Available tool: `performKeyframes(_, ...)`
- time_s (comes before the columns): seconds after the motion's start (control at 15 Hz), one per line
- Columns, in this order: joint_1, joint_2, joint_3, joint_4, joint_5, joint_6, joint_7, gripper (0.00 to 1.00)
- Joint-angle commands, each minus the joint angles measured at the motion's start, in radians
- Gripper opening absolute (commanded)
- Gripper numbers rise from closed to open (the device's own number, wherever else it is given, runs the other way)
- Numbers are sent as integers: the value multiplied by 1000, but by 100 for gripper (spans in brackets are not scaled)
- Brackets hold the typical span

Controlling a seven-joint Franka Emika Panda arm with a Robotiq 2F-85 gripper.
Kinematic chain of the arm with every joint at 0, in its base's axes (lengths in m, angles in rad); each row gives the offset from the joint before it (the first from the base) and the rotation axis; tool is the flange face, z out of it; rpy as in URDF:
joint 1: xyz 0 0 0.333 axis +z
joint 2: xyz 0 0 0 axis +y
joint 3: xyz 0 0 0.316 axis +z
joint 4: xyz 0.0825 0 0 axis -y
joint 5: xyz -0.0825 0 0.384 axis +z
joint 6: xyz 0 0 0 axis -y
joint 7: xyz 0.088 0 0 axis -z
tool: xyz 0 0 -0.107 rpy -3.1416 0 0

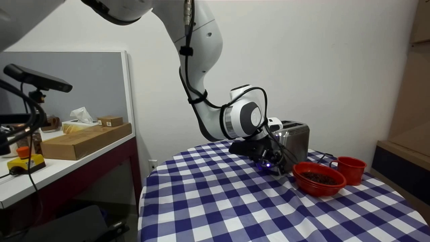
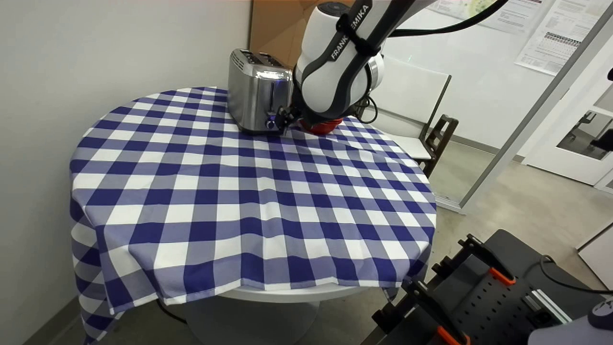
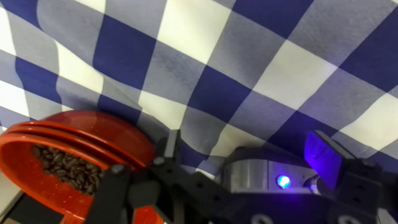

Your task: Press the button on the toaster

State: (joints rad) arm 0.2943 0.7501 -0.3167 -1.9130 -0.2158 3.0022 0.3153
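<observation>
The shiny silver toaster (image 1: 300,143) stands on the checked cloth by the wall. It also shows in an exterior view (image 2: 245,93). In the wrist view its lower corner (image 3: 247,174) lies between the gripper's fingers. A button (image 3: 283,181) on its front glows blue-violet there, and a round knob (image 3: 313,184) beside it is partly hidden by a finger. My gripper (image 3: 248,146) is open, its fingers wide apart with nothing held. In both exterior views the gripper (image 1: 268,166) is low at the toaster's front (image 2: 286,117). Whether it touches the toaster cannot be told.
Stacked red bowls (image 1: 317,188) holding dark beans stand close beside the gripper and toaster. They also show in the wrist view (image 3: 93,127). A red mug (image 1: 352,171) stands behind them. The cloth-covered table (image 2: 249,201) has wrinkles. A wall stands behind the toaster.
</observation>
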Motion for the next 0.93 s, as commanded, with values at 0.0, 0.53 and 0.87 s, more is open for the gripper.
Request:
performKeyframes(0.0, 32, 39, -37, 24, 48, 57, 13, 100)
performKeyframes(0.53, 33, 78, -40, 53, 138, 99, 8, 100)
performKeyframes(0.87, 61, 121, -70, 76, 193, 160, 8, 100)
